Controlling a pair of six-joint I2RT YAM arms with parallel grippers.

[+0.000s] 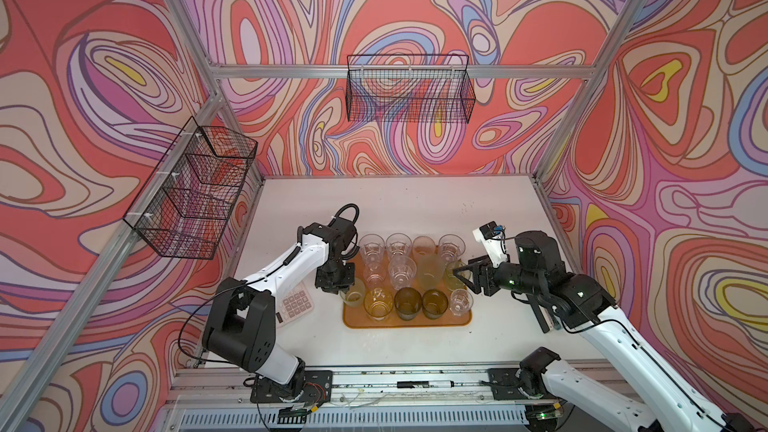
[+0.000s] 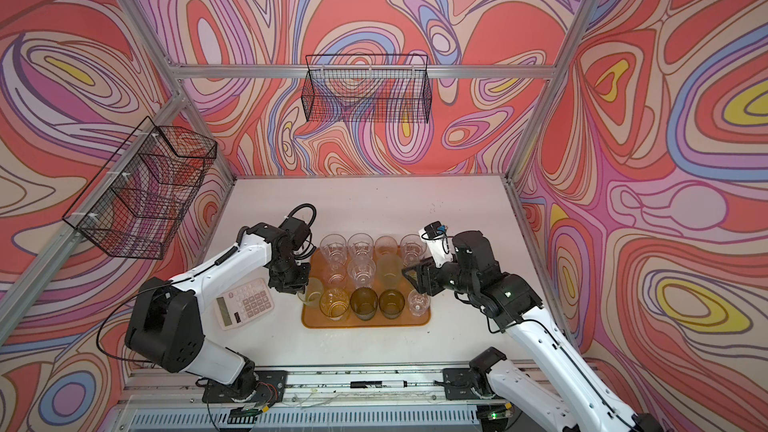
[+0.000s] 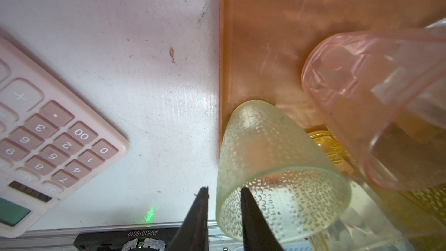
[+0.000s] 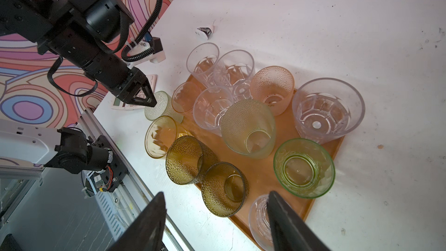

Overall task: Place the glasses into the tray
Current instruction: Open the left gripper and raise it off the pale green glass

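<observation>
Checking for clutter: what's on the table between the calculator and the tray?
Nothing. The left wrist view shows only bare, scuffed white table between the calculator and the tray rim.

The tray [image 3: 265, 32] is smooth, glossy orange-brown plastic, streaked with reflections. At the tray's edge, a pale green glass [image 3: 272, 150] has a dimpled, frosted, translucent wall. Beside the tray the white bench [image 3: 120, 44] looks matt, scuffed and speckled, and the calculator [image 3: 48, 129] on it is matt pink plastic.
</observation>
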